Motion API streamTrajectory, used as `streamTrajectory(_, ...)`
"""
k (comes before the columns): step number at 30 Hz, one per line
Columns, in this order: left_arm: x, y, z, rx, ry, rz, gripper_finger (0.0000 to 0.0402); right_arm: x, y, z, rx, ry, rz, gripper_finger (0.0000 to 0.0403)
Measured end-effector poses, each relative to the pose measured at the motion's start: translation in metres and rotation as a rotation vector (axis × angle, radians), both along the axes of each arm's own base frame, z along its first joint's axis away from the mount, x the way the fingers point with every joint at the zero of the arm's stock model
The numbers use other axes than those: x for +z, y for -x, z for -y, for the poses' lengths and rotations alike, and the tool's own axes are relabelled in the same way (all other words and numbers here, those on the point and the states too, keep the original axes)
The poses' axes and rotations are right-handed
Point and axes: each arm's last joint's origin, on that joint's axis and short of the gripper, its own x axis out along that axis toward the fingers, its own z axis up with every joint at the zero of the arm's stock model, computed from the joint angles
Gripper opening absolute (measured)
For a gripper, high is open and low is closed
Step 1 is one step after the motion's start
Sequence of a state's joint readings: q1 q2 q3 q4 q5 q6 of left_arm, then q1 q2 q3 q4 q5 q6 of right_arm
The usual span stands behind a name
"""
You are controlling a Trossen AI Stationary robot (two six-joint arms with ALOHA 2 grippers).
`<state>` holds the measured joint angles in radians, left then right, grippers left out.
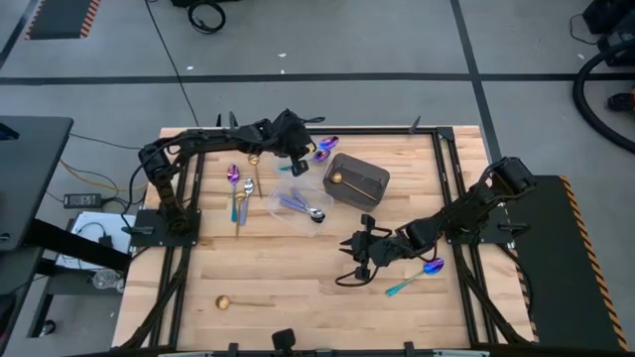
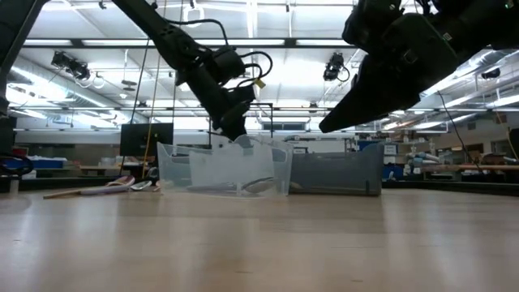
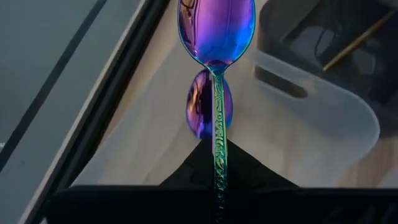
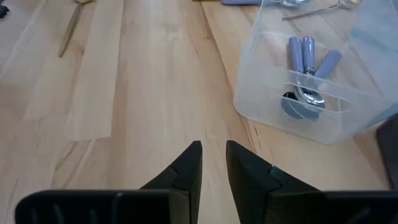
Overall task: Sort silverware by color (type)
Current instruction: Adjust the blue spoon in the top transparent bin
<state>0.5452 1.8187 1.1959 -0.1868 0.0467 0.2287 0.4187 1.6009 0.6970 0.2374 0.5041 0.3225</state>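
Note:
My left gripper (image 1: pixel 303 159) is at the table's far middle, shut on an iridescent purple-blue spoon (image 3: pixel 216 28) whose bowl juts out ahead of the fingers, beside the dark bin (image 1: pixel 355 178). A second purple bowl (image 3: pixel 208 112) shows right behind it in a clear tub. The clear tub (image 1: pixel 298 203) holds lavender-handled spoons (image 4: pixel 305 74). Loose spoons (image 1: pixel 238 188) lie left of the tub. A gold spoon (image 1: pixel 243 300) lies near the front edge. My right gripper (image 4: pixel 214 155) hovers right of centre, open by a narrow gap with nothing in it. My left gripper pinches the spoon's patterned handle (image 3: pixel 219 177) between its two fingers, which run along the handle. The fingers (image 3: pixel 186 177) slant down toward the table's right side. The spoon sticks straight out ahead of them, bowl foremost, lifted clear of the table.
The dark bin has a gold spoon (image 1: pixel 337 178) inside. A purple spoon with a teal handle (image 1: pixel 422 276) lies under my right arm near the right rail. Black rails frame the table. Bare wood lies between the tub and the front edge.

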Motion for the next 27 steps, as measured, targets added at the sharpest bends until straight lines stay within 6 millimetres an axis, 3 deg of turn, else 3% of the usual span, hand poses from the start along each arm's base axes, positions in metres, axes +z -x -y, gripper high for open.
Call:
streamTrajectory(4, -0.018, 0.01, 0.005, 0.007, -0.005, 0.027, 0.0022, -0.006, 0.004, 0.002, 0.0, -0.004, 0.008, 0.0083)
streamTrajectory(14, -0.032, 0.025, 0.002, 0.032, -0.088, 0.154, 0.0022, -0.005, 0.003, 0.002, 0.001, -0.015, 0.038, 0.0083)
streamTrajectory(27, -0.045, 0.035, 0.005, 0.022, -0.055, 0.153, 0.0022, -0.004, 0.003, 0.002, 0.006, -0.021, 0.042, 0.0083)
